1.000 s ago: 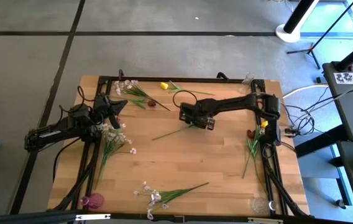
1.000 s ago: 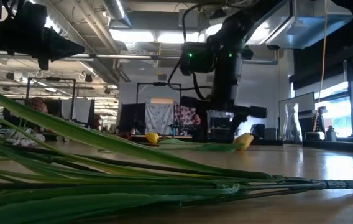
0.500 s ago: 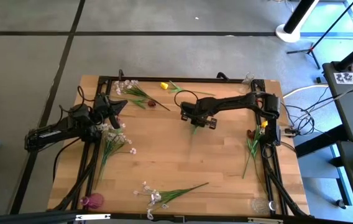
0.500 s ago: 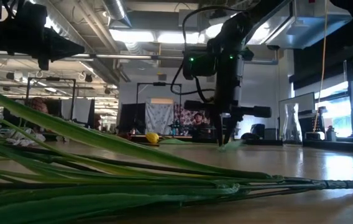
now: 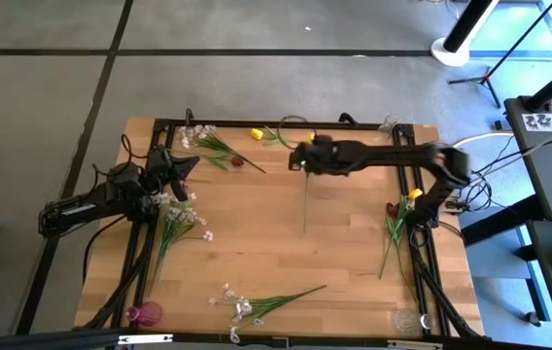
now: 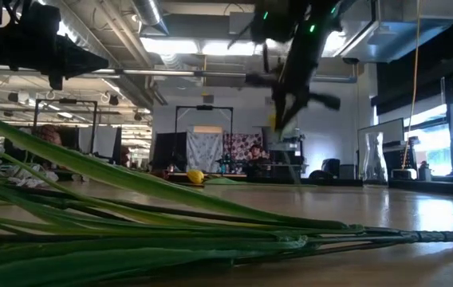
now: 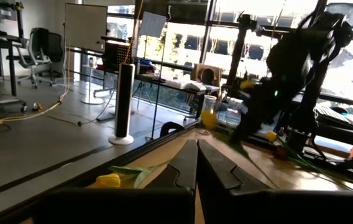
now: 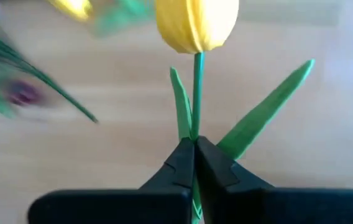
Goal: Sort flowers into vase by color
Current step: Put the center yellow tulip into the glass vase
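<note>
**Yellow tulip held up over the back of the table**

From above, the right gripper (image 5: 307, 157) reaches out over the far middle of the wooden table (image 5: 344, 262), its fingers pinched together on a yellow tulip (image 5: 304, 199); the thin green stem trails from the gripper toward the table's centre. The left gripper (image 5: 181, 167) waits at the table's left side, fingers together on nothing, just beside a spray of white-pink blossoms (image 5: 181, 220). Another yellow tulip (image 5: 257, 133) and a dark red tulip (image 5: 238, 161) lie near the far edge; a second white-pink spray (image 5: 240, 306) lies near the front edge; more flowers (image 5: 396, 226) lie along the right edge; a purple vase (image 5: 144, 314) stands at the front left corner and a clear glass one (image 5: 407, 320) at the front right.

At table height, the right arm (image 6: 294, 56) hangs blurred high above the boards; long green leaves (image 6: 131, 215) fill the foreground; a yellow flower head (image 6: 196, 176) lies far back.

From the left wrist, the two dark fingers (image 7: 186, 168) meet, empty; a yellow tulip (image 7: 109, 180) lies just beyond them.

From the right wrist, the dark fingers (image 8: 186, 165) clamp the stem just below the leaves; the yellow head (image 8: 196, 22) stands upright above them, clear of the wood.
</note>
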`<control>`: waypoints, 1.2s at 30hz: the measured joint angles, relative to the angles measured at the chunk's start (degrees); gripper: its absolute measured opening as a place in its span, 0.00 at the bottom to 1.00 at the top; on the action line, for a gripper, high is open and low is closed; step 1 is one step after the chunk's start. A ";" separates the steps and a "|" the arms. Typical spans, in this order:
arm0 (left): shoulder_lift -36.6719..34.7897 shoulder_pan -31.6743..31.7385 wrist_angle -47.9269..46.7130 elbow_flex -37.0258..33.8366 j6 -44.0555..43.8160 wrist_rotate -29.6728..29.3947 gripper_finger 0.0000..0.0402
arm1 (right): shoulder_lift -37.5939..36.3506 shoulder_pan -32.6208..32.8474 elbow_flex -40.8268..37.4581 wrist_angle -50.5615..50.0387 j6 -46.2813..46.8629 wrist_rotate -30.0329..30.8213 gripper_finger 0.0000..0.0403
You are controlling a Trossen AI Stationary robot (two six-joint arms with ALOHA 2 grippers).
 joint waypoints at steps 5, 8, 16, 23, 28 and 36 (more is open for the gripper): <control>0.00 -0.01 0.01 0.00 0.00 0.00 0.00 | -9.83 -0.51 0.02 0.26 -14.15 13.52 0.01; 0.00 0.00 0.00 0.00 0.00 0.00 0.00 | -15.67 -1.94 0.03 0.84 -25.16 22.38 0.01; 0.00 -0.01 0.00 0.00 0.00 0.00 0.00 | -27.84 -8.43 0.04 6.26 -54.97 43.28 0.00; 0.00 0.00 0.00 0.00 0.00 0.01 0.00 | -30.96 -18.18 -0.17 15.85 -71.03 45.85 0.00; 0.00 -0.01 0.01 0.00 0.00 0.00 0.00 | -30.87 -27.77 -5.27 27.99 -76.48 33.75 0.00; 0.00 0.00 0.00 0.00 0.00 0.01 0.00 | -30.89 -35.08 -12.23 42.85 -80.70 21.64 0.00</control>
